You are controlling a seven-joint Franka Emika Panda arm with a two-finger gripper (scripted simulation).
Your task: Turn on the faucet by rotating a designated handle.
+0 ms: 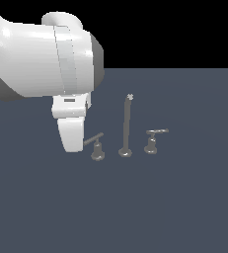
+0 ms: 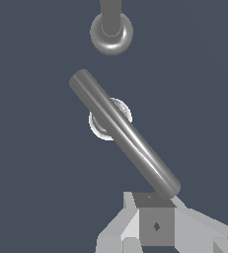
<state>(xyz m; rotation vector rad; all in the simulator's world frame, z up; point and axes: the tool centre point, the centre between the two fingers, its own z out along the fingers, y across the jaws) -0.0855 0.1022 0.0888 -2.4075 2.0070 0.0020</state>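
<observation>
The exterior camera looks level and slightly down across my floor, at middle range, with my arm (image 1: pixel 41 59) bulking large in its upper left. My wrist camera looks straight down, very near, over the handle (image 2: pixel 123 132). Both views share that handle (image 1: pixel 96 143) and the spout base (image 2: pixel 111 32).

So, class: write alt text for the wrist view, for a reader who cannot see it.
A long grey metal lever handle runs diagonally across a dark blue-grey surface, one end meeting the pale grey tool at the frame edge. Beyond its other end stands the round grey base of the faucet spout.
</observation>
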